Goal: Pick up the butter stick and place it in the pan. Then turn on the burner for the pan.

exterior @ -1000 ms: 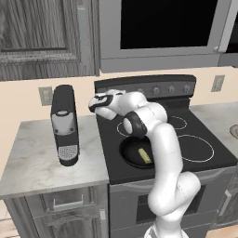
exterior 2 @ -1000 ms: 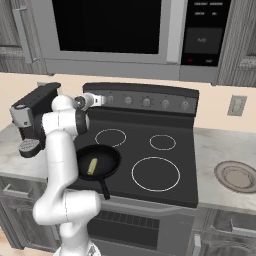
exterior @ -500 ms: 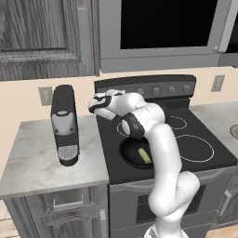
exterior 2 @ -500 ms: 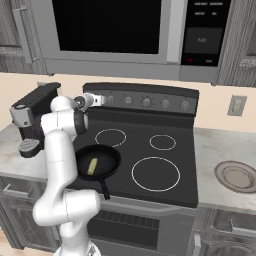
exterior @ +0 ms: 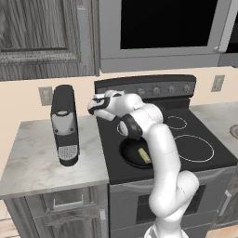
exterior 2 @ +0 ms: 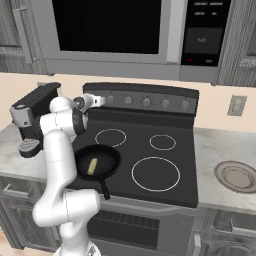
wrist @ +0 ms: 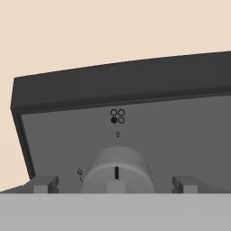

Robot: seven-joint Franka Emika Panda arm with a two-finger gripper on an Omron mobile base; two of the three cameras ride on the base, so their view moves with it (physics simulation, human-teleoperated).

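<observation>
At the stove's back panel, wide jaws straddle a knob (wrist: 116,173) (butter stick (exterior 2: 92,166) inside pan (exterior 2: 96,162)).

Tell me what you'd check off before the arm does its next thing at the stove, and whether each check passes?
1. Butter stick lies inside the pan: ok.
2. Pan sits on the front left burner: ok.
3. Gripper is open, a finger tip on each side of the knob: ok.
4. Knob's mark points straight up toward the small tick above it, apparently off: ok.
5. Burner symbol above the knob has its lower left dot filled, matching the pan's burner: ok.
6. Finger tips touching the knob: not yet.
</observation>
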